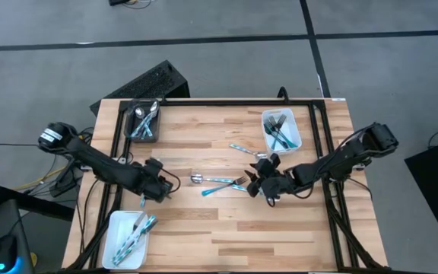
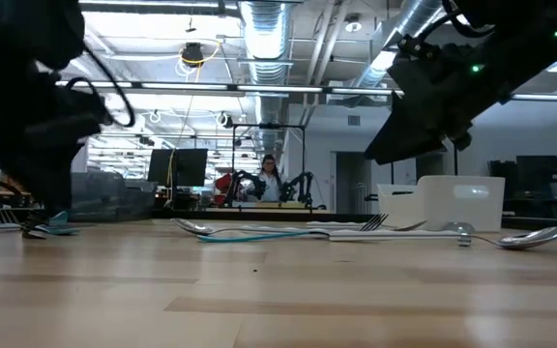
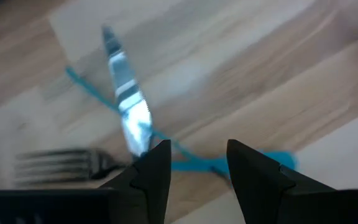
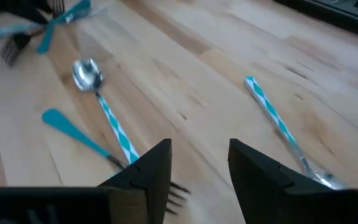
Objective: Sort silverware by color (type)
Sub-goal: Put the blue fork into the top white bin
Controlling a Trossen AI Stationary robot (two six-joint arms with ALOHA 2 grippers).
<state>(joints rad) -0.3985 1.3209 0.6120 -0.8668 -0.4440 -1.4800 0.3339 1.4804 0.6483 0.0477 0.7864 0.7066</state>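
Note:
Several teal-handled pieces lie flat on the wooden table. My left gripper (image 1: 157, 190) (image 3: 197, 158) is open and hovers over a small cluster: a knife (image 3: 128, 99), a fork (image 3: 55, 165) and a teal handle (image 3: 253, 163). The knife's near end is hidden behind one finger. My right gripper (image 1: 260, 185) (image 4: 199, 163) is open above the table's middle. Beneath it lie a fork (image 4: 86, 138) whose tines show beside one finger, a spoon with a striped handle (image 4: 101, 102), and a second striped spoon (image 4: 278, 127). In the low view the right gripper (image 2: 399, 135) stands well above the table.
A white tray (image 1: 293, 143) at the far right holds forks. A dark bin (image 1: 131, 122) at the far left holds spoons. A white tray (image 1: 116, 228) at the near left holds knives. Bare wood fills the near middle and near right. A person sits far behind the table (image 2: 269, 179).

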